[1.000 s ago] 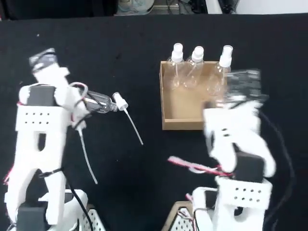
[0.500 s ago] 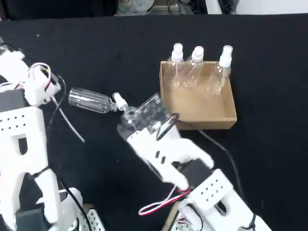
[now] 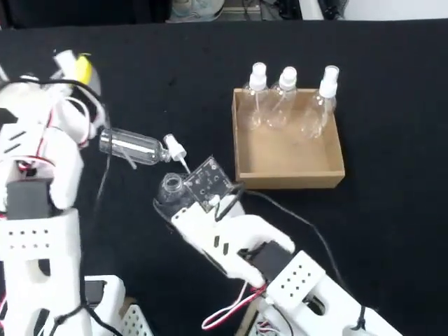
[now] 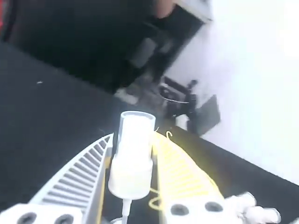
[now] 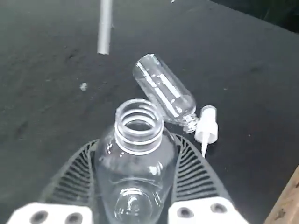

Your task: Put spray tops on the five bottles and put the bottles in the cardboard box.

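My left gripper [image 4: 133, 151] is shut on a white spray top [image 4: 132, 158]; in the high view it is raised at the far left [image 3: 70, 63], and the thin dip tube [image 3: 120, 149] hangs below it. My right gripper [image 5: 135, 186] is shut on an uncapped clear bottle [image 5: 136, 154], held mouth up near the table's middle [image 3: 170, 187]. Another clear bottle [image 3: 133, 147] lies on its side on the black table, a loose spray top [image 3: 175, 148] at its neck. In the cardboard box [image 3: 288, 175], three capped bottles [image 3: 283, 98] stand along the far wall.
The lying bottle [image 5: 163, 91] and its spray top [image 5: 206, 127] rest just beyond the held bottle. The dip tube [image 5: 106, 25] hangs farther off. A box corner [image 5: 286, 205] is close to my right gripper. Bare black table lies right of the box.
My right arm has swung from the box leftward to the table's middle with the open bottle. My left arm has lifted the spray top up and away, above the lying bottle.
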`<action>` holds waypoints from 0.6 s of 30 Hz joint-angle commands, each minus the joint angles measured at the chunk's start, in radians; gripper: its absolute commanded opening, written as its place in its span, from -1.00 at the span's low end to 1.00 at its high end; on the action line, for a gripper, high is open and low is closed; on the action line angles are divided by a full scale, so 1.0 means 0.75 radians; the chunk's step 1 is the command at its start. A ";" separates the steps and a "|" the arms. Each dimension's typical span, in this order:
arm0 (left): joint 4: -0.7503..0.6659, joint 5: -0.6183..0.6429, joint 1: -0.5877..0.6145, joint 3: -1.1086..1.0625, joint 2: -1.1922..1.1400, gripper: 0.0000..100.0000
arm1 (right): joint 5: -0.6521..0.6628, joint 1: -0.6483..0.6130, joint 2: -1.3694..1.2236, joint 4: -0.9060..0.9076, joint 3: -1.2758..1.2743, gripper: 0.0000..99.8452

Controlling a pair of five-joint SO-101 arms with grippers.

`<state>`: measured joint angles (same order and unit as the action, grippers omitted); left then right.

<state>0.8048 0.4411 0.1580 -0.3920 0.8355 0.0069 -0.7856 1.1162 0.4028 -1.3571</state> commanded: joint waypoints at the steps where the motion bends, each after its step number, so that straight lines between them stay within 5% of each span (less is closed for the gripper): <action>1: -0.174 -0.016 -0.107 -0.060 0.145 -0.94 | -0.012 -0.027 0.030 -0.035 0.009 -0.98; 13: -0.211 -0.023 -0.347 -0.126 0.325 -0.94 | -0.012 -0.027 0.028 -0.035 0.009 -0.98; 18: -0.205 -0.188 -0.404 -0.159 0.336 -0.94 | -0.012 -0.027 0.028 -0.035 0.009 -0.98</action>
<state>0.6682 0.3920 -0.0997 -0.5010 1.0656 0.0054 -0.7902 1.1162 0.4028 -1.3571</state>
